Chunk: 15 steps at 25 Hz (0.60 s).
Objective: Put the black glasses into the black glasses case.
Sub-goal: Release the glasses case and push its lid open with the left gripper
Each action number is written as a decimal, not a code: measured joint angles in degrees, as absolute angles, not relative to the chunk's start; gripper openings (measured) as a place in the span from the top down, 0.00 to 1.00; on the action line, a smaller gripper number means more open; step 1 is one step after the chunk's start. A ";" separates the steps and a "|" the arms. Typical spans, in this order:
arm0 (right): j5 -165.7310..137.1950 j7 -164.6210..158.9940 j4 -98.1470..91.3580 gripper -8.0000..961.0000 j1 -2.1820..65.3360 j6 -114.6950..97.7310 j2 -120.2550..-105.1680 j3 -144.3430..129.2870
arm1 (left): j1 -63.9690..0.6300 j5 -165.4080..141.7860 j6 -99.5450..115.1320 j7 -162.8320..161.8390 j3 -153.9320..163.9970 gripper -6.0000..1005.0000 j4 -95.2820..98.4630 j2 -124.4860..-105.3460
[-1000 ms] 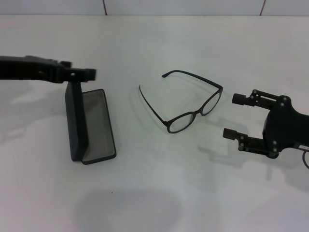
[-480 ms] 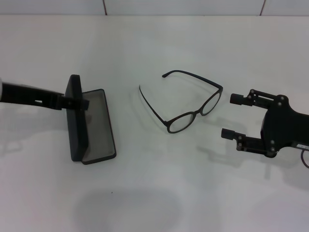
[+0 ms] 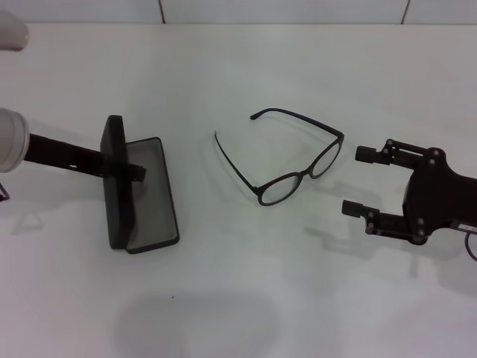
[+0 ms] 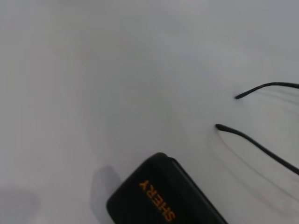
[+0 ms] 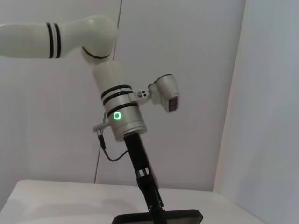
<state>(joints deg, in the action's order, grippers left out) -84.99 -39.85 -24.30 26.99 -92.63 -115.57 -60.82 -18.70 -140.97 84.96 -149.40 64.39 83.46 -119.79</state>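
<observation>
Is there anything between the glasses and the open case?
No. In the head view, only bare table lies between the black glasses and the black glasses case.

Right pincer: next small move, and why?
Probably ease the right pincer left and down to straddle the black glasses at the near lens; it is open, higher than them and apart. The black glasses case already stands open, its lid held by the left pincer.

Unfolded black glasses (image 3: 292,156) lie beside open black glasses case (image 3: 141,195).
</observation>
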 joint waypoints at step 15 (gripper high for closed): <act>-84.99 -39.02 -24.20 0.32 25.96 -92.80 -115.57 -60.37 | -20.80 -144.62 84.73 -151.28 65.76 0.48 83.52 -119.50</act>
<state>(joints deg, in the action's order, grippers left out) -84.99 -39.02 -24.20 25.96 -92.80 -115.57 -60.37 -20.80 -144.62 84.73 -151.28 65.76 83.52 -119.50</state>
